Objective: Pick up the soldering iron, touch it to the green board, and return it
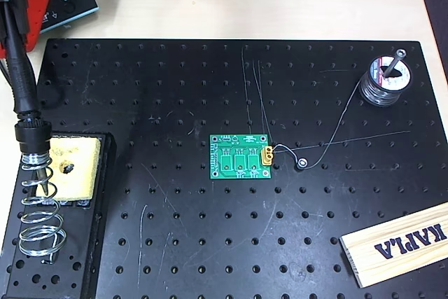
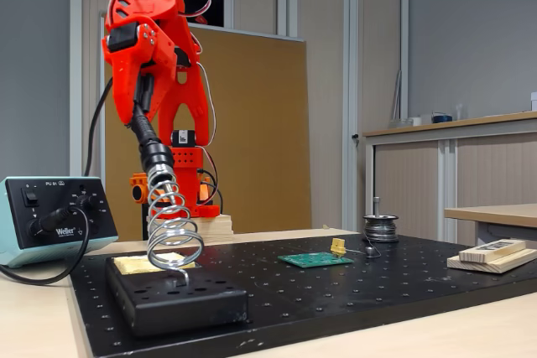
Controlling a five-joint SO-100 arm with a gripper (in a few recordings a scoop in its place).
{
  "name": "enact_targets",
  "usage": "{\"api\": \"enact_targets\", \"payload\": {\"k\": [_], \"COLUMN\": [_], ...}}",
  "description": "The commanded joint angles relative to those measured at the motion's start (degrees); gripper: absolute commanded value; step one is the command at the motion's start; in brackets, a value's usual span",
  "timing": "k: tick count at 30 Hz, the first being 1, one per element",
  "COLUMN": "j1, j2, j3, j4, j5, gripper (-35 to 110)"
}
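The iron (image 1: 19, 68) sits with its tip end inside the coil holder (image 1: 38, 204) at the left edge of the overhead view, its handle slanting up and out of the coil toward the red arm. In the fixed view the gripper (image 2: 143, 94) is at the upper end of the handle and appears closed on it, though the contact between fingers and handle is partly masked by the arm's own body, so the grip is judged rather than confirmed. The step in hand reads as either the start of the pick-up or the end of the return; the pictures alone do not settle which. The board (image 1: 241, 157) lies flat on the black plate (image 1: 210, 243), near its centre, with its yellow connector (image 1: 267, 153) on the right edge in the overhead view and a thin wire leading off toward the solder spool (image 1: 385, 78). Board and iron are well apart, the board to the right of the holder with open plate between them. If the touch is yet to be made, the next move calls for drawing the iron out along the coil's axis so the tip clears the rings, then carrying it across to the board.
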Motion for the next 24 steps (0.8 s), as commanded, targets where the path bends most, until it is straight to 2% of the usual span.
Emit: {"api": "enact_targets", "payload": {"k": [1,11,15,24], "j1": [-3.2,-4.7,-6.2,-10.6], "j2": [-1.4,-15.6,-15.6,-10.8], "j3": [-5.1,-19.7,-19.3,-11.7], "j4": [0.4,0.5,0.4,-2.5], "j5": [1.1,-1.3,-3.2,-2.1], "gripper": [0,3,12,14]}}
